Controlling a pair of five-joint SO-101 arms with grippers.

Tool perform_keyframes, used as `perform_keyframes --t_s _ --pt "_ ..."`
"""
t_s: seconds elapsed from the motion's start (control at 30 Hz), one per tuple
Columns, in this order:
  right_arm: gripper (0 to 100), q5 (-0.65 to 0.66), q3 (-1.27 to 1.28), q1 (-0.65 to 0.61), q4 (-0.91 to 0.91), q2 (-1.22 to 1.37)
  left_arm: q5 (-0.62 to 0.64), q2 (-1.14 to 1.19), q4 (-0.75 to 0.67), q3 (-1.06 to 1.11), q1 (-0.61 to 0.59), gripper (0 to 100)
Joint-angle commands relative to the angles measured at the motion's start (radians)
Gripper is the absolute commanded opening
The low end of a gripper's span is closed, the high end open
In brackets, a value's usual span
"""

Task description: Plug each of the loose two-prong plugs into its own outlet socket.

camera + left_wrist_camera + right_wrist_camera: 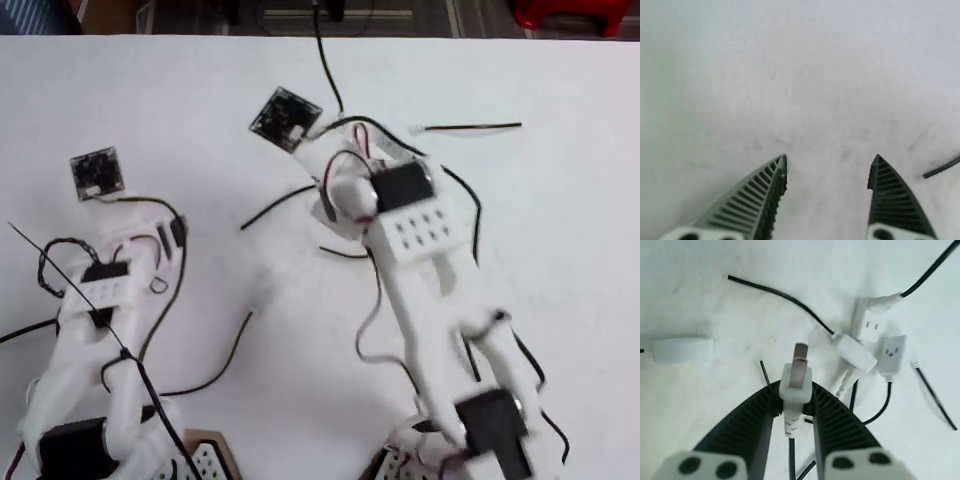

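The right gripper (pixel 795 388) is clamped tight on a small white two-prong plug (pixel 796 380). The plug has a squarish white plastic body and two flat grey metal prongs sticking out past the fingertips. A ribbed white strain relief and a black cord trail back between the jaws. In the high view that arm is stretched out to roughly the middle of the white desk (pixel 560 220), nearer the far edge than the near one, so that's where the plug sits.

Out past the prongs are two white outlet sockets, one here (pixel 871 322) and one here (pixel 891 352). They lie just beside each other, slotted faces showing, each on its own black cord. A second white plug (pixel 854 352) lies right up against them, and I can't tell whether its prongs are in anything. Well apart from that bunch there's a white oblong block (pixel 682 350), too blurry to call.

The left gripper (pixel 830 159) is spread wide with nothing in it. It's over bare desk toward the left edge, with a black cable end (pixel 940 170) near one finger.

Count so far:
- two plugs for sure
- two sockets
- two small black square boards (pixel 98 172), one near the left edge and the other (pixel 285 118) just beside the right arm's wrist
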Motion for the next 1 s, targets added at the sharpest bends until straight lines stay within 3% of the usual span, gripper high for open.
perform_keyframes --t_s 0.0,0.4,0.7,0.83,0.97 --pt "1.9 -0.002 0.037 -0.007 -0.007 -0.236 0.002 -0.004 -0.020 -0.021 0.044 26" --pt "1.9 0.000 0.637 -0.005 -0.410 -0.822 0.002 -0.004 -0.023 -0.023 0.096 27" --pt "1.9 0.000 0.931 -0.001 -0.742 -1.084 0.002 -0.004 -0.026 -0.029 0.200 26" --pt "1.9 0.000 1.056 0.002 -0.918 -1.132 0.002 -0.004 -0.161 0.015 0.254 27" --pt "1.9 0.000 1.180 0.021 -1.107 -1.188 0.000 -0.004 -0.388 0.087 0.275 27"
